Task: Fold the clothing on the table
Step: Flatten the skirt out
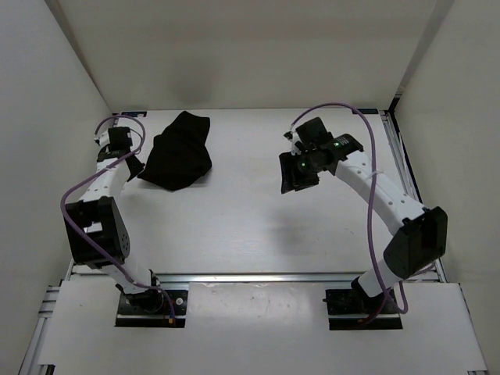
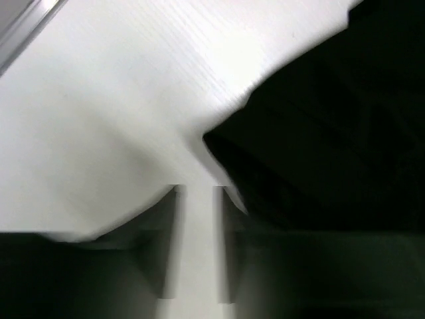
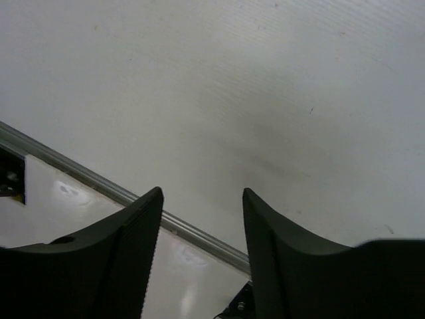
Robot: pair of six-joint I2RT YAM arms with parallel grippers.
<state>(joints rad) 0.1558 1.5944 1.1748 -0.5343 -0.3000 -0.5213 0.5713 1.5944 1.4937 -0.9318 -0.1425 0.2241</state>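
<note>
The clothing [image 1: 181, 152] is a crumpled black heap at the back left of the white table [image 1: 234, 223]. My left gripper [image 1: 134, 169] hangs above the table by the heap's left edge. In the blurred left wrist view its jaws [image 2: 197, 194] stand apart with only bare table between them, and the clothing [image 2: 319, 133] lies just right of the right finger [image 2: 227, 232]. My right gripper [image 1: 292, 181] hangs above the table's right half, well away from the clothing. Its fingers [image 3: 202, 199] are open with nothing between them.
White walls close in the table on the left, back and right. A silver rail [image 1: 258, 276] runs along the near edge by the arm bases, and it also crosses the right wrist view as the rail [image 3: 99, 183]. Purple cables loop over both arms.
</note>
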